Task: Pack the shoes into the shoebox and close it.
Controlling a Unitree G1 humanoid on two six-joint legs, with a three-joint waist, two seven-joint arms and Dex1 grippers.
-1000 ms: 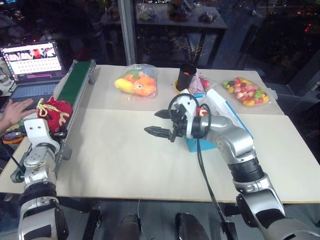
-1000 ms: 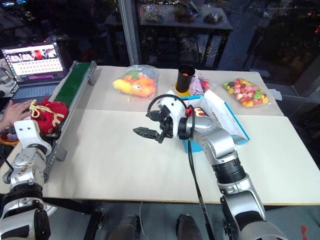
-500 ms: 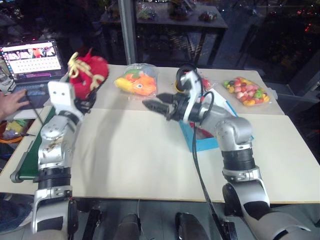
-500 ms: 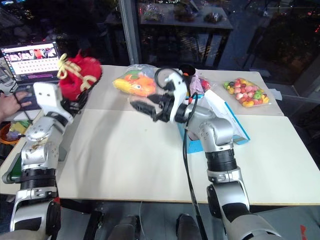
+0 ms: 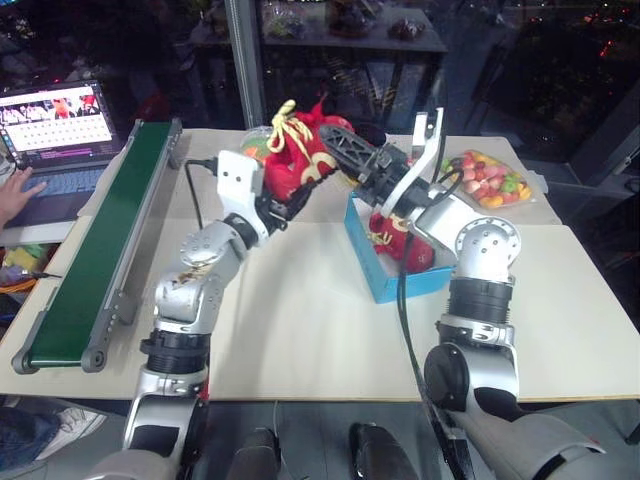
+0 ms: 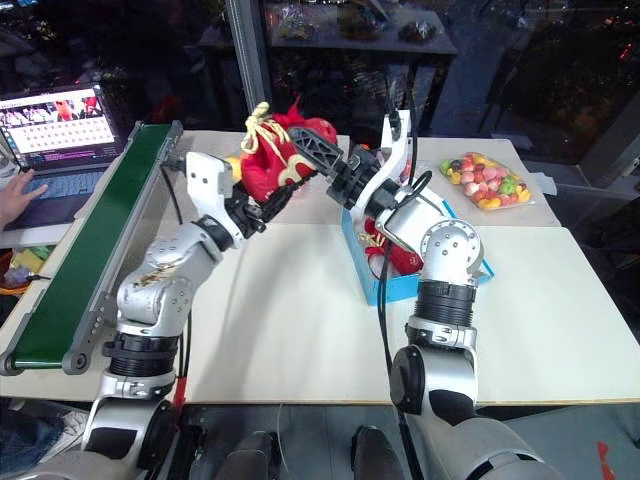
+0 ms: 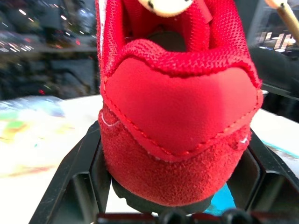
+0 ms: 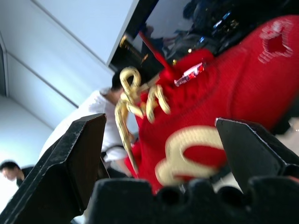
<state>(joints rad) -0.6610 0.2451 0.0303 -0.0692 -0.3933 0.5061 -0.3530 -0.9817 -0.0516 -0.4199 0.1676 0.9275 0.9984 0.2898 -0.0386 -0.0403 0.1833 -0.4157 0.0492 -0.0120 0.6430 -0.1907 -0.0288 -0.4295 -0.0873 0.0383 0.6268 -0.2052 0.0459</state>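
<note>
Now holding a red shoe [image 5: 296, 160] aloft in the left gripper [image 5: 290, 205], jaws clamped on its heel, above the table's [image 5: 280, 330] far edge; right gripper [image 6: 318, 152] gaping wide against it; second shoe [image 5: 405, 248] lying inside the shoebox [image 5: 385, 282].

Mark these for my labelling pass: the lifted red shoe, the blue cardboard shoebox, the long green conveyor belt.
Red shoe [image 5: 293, 160], left eye view, side panel.
Blue cardboard shoebox [image 5: 366, 260], left eye view, near wall.
Green conveyor belt [image 5: 95, 250], left eye view, belt surface.

I logged the raised shoe [image 5: 296, 160] as red with yellow laces and trim. The shoebox [image 5: 385, 285] showed bright blue outside, and the conveyor belt [image 5: 98, 253] dark green with grey rails.
</note>
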